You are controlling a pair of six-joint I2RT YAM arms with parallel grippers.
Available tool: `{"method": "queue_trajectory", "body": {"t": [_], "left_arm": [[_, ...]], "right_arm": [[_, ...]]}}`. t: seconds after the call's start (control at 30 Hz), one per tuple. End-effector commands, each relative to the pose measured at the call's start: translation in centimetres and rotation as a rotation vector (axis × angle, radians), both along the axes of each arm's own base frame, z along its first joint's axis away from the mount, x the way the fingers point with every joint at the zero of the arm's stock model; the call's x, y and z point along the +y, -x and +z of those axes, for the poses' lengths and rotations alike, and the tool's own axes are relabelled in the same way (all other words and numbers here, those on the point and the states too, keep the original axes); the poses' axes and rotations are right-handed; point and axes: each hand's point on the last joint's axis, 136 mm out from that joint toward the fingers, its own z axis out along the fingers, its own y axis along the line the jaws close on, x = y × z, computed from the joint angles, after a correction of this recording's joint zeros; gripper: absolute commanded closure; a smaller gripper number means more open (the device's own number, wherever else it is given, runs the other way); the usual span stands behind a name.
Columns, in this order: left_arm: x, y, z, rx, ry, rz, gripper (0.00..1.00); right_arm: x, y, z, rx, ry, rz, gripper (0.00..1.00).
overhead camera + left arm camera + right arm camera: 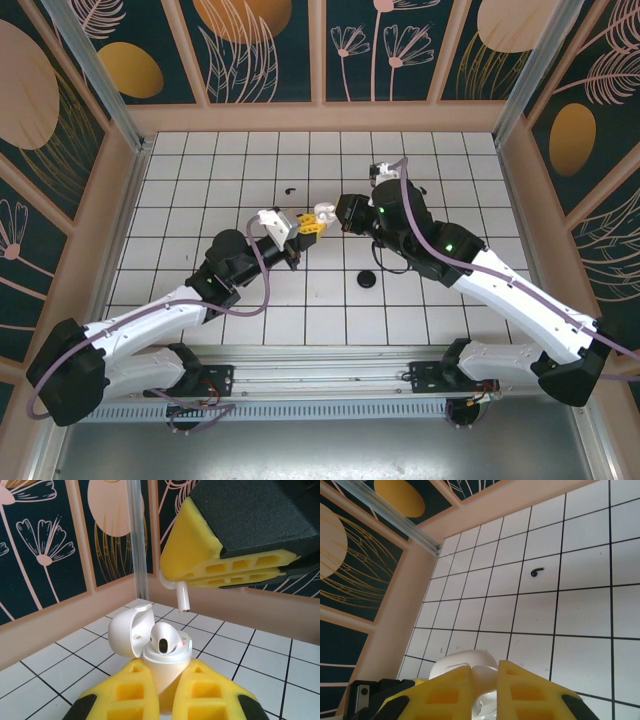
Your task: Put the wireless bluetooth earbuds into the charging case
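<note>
Gripping the case [167,656], left pincer [166,680] faces right pincer [174,572] pinching a white earbud [183,597]; right wrist sees a black earbud [536,572].

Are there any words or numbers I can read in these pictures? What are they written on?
No words or numbers can be read anywhere.
Tiny grey marks inside the lid of the charging case: too small to read.
white earbud: no marking visible.
wall panels: only flower drawings, no letters.
</note>
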Motion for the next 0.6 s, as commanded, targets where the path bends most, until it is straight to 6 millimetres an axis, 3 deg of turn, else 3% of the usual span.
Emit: {"method": "queue_trajectory", "body": {"t": [0.0,0.57], "left_arm": [[0.5,0.4,1.4,-0.041,0.036,0.012,1.00],[0.4,0.2,1.3,-0.013,0.039,0.014,1.00]], "right_arm": [[0.4,-0.3,1.0,-0.038,-0.025,-0.007,0.85],[1.6,-0.4,-1.6,-0.010,0.045,0.018,0.85]]}}
